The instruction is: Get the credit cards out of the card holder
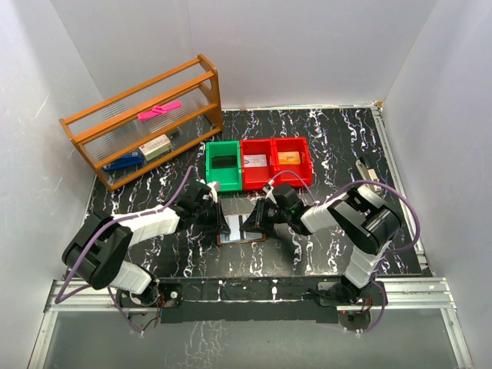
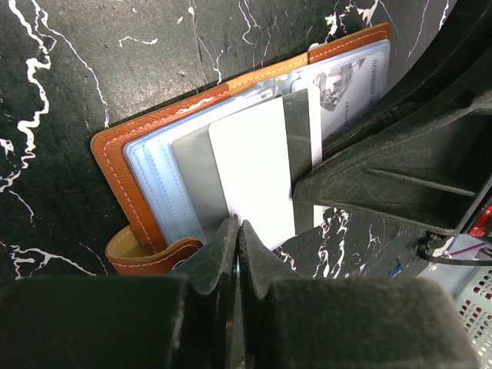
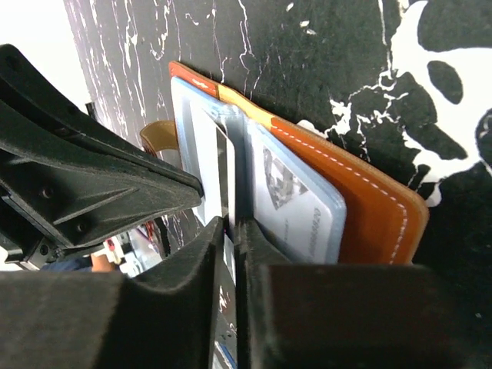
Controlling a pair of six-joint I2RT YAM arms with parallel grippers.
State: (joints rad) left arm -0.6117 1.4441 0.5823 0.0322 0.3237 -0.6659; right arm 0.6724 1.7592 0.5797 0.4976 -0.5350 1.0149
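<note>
The brown leather card holder [image 1: 244, 239] lies open on the black marbled table between both arms, its pale blue sleeves [image 2: 157, 181] facing up. A white credit card [image 2: 254, 165] sticks out of a sleeve toward my left gripper [image 2: 239, 231], which is shut on its near edge. A printed silver-grey card [image 3: 292, 204] sits in the far sleeve. My right gripper [image 3: 231, 231] has come in from the opposite side. Its jaws are closing on the thin upright edge of an inner sleeve page [image 3: 229, 165] of the card holder.
A green bin [image 1: 209, 163] and two red bins [image 1: 274, 143] stand just behind the card holder. One red bin holds a white card [image 1: 257, 160], the other an orange one [image 1: 289, 157]. A wooden shelf [image 1: 146, 127] is at the back left.
</note>
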